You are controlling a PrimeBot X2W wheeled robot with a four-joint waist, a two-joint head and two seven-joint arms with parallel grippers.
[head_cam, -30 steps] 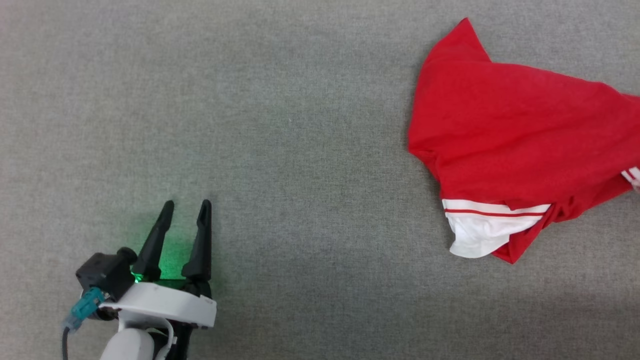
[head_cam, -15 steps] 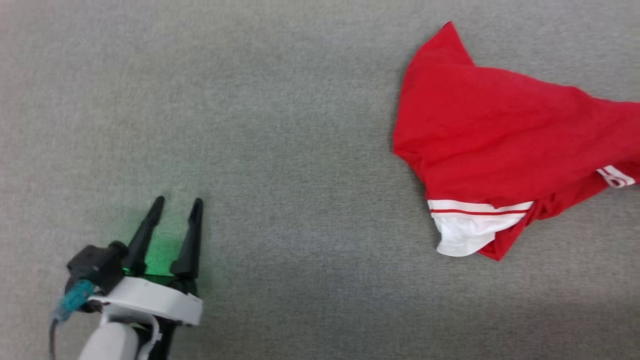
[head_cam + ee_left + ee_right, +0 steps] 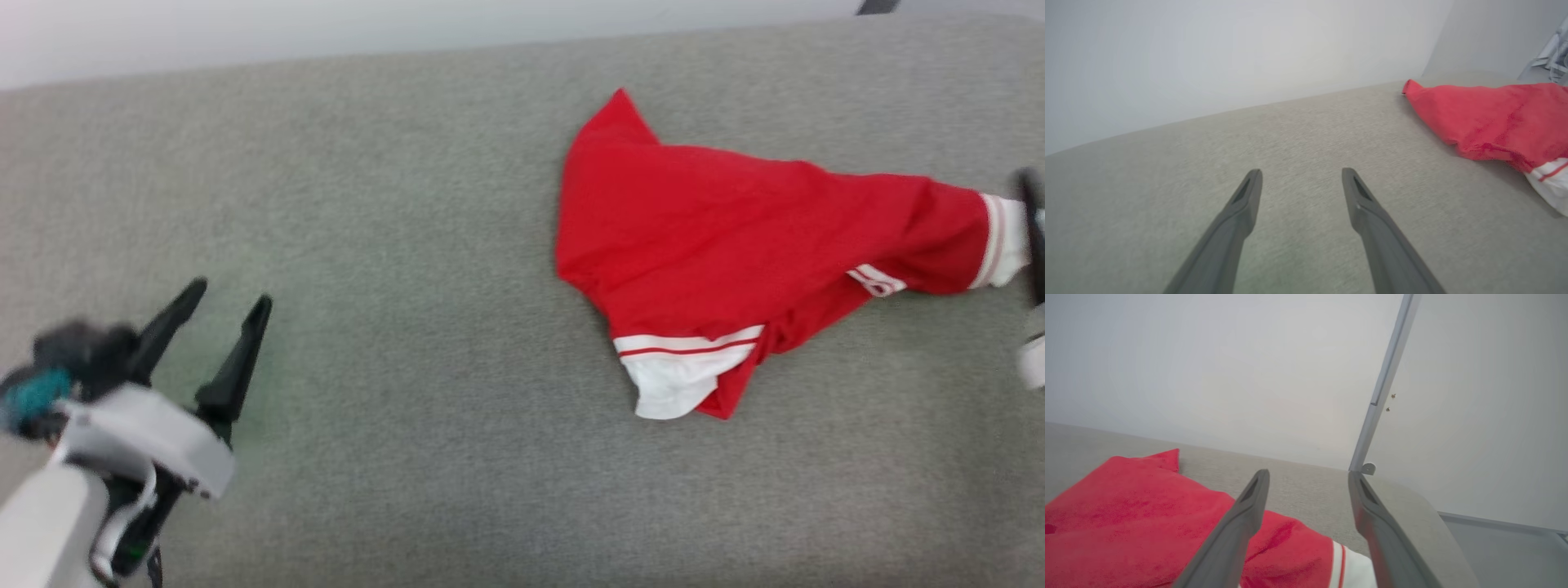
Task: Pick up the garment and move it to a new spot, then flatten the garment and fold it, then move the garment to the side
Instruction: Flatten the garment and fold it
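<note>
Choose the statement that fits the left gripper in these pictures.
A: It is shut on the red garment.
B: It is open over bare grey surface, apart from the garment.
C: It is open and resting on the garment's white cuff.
B: the left gripper has its fingers spread with nothing between them, over the grey surface, and the garment lies well off to its right.

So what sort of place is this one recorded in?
Probably an indoor lab or test room: a wide flat surface covered in grey fabric, a bare pale wall behind it, and a metal upright at its far edge. The red garment lies on the surface.
</note>
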